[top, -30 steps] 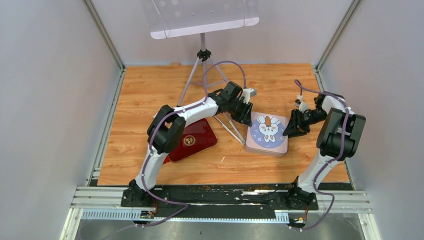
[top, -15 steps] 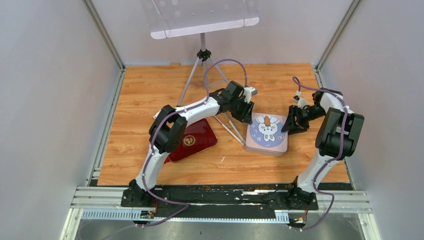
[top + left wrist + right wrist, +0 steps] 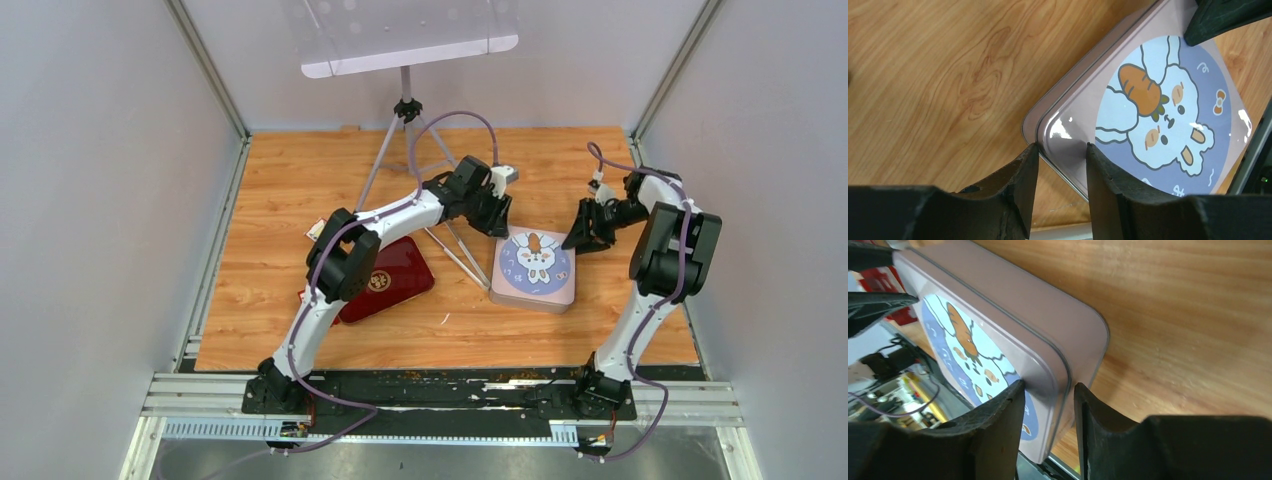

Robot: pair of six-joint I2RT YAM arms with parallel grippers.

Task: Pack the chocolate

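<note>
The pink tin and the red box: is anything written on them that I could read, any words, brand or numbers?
Tin: no readable words, only a drawn rabbit holding a carrot.
Tin, lower edge of the lid: a white mark, cut off in the left wrist view, unreadable.
Red box: a round gold emblem, too small to read.
Nothing else legible.

Overhead looks down; wrists close, sharing tin [image 3: 533, 267].
</note>
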